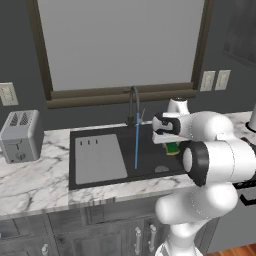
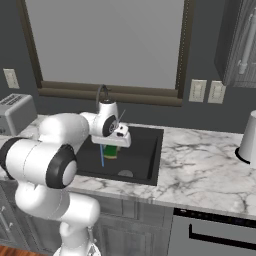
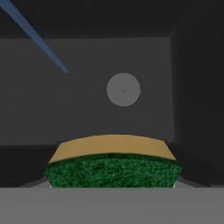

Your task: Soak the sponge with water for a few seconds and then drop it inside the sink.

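The sponge [image 1: 173,148] [image 2: 111,151], yellow with a green scouring face, hangs over the sink [image 1: 150,159] [image 2: 145,150], and my gripper [image 1: 172,144] [image 2: 111,146] is shut on it from above. In the hand view the sponge [image 3: 113,168] fills the lower middle and hides my fingertips. Below it lies the round drain [image 3: 124,89]. The water [image 1: 136,147] [image 2: 102,156] [image 3: 37,37] falls as a thin blue stream from the dark faucet [image 1: 133,105]. The sponge is a little to the right of the stream, apart from it.
A light grey drainboard [image 1: 99,158] covers the sink's left part. A toaster [image 1: 20,135] [image 2: 15,112] stands on the marble counter [image 2: 200,165] at the far left. A white cylinder [image 2: 248,136] stands at the counter's far right.
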Robot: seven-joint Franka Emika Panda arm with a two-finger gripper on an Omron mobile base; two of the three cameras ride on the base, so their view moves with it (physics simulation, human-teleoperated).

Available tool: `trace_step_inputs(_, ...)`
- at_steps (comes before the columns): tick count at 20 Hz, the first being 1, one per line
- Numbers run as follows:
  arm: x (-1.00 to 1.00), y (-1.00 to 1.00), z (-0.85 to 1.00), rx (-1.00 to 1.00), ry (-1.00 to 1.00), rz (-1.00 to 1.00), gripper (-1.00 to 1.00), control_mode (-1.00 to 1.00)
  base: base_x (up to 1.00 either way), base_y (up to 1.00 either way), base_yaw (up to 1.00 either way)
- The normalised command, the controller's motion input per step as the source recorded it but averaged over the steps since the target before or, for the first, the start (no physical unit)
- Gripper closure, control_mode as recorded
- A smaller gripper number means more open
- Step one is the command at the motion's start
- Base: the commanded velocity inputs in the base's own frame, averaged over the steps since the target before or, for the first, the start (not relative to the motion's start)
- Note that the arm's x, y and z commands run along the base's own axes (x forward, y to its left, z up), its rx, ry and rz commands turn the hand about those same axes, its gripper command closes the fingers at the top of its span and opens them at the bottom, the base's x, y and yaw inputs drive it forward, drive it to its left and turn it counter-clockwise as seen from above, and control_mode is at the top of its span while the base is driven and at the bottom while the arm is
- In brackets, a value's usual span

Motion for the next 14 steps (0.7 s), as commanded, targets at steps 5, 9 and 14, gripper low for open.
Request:
trace_step_inputs(5, 0.41, 0.0, -0.1, 0.0, 0.0, 0.0, 1.0, -1.0, 0.0, 0.0, 0.0)
trace_step_inputs(9, 0.17, -0.12, -0.08, 0.0, 0.0, 0.0, 1.0, -1.0, 0.0, 0.0, 0.0)
trace_step_inputs(14, 0.09, -0.16, -0.1, 0.0, 0.0, 0.0, 1.0, -1.0, 0.0, 0.0, 0.0)
